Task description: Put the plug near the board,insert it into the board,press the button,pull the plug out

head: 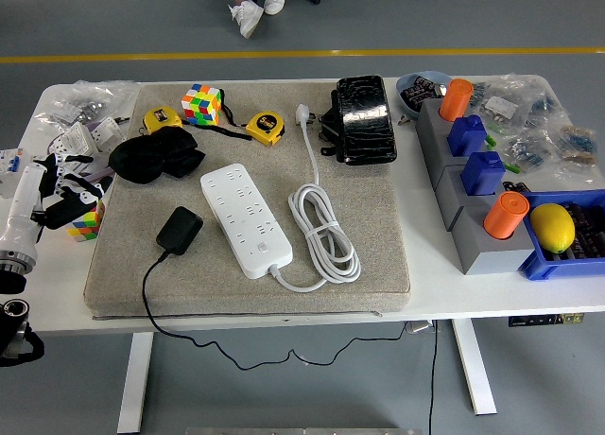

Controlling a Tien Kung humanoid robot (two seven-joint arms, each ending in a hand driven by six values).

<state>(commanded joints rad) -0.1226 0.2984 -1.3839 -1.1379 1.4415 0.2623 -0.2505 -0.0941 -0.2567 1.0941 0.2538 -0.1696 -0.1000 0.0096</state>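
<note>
Plug (pixel 179 230), black w/ cord, lies on grey mat (pixel 378 236) just left of white power strip (pixel 247 219), not touching it. My left hand (pixel 68 191) hovers well left of strip, off mat's edge, fingers loosely spread, holding nothing. Strip's own white cord (pixel 324 229) coils just right of it.

Left hand (pixel 66 194) hovers at the left edge, fingers loosely spread.
</note>
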